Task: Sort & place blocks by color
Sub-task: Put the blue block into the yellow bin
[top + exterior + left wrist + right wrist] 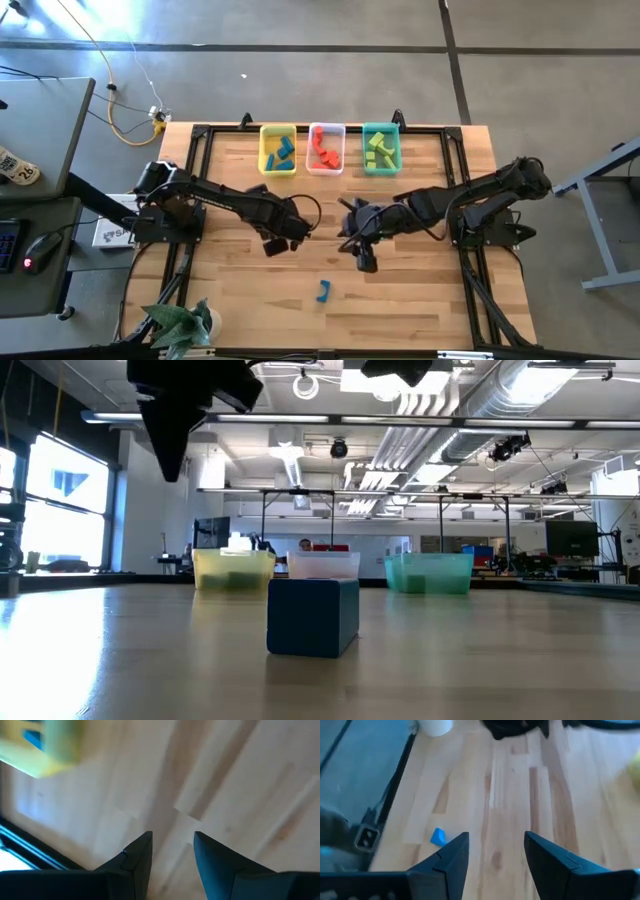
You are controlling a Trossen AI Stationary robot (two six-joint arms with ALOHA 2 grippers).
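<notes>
Daylight falls across the grey floor (300,40) beyond the table's far edge in the high view, washing its far left corner pale, while the wooden table (420,290) itself is evenly lit with only soft, short shadows under the arms. In the low view the window (60,490) at the left is blown out white and throws a broad sheen over the tabletop's left side; ceiling lamps glare overhead, and the blue block (313,617) in front is dark and slightly soft. In the left wrist view the yellow bin (50,745) is smeared by blur. In the right wrist view the wood grain is soft and blurred, and the far edge is hazy.
</notes>
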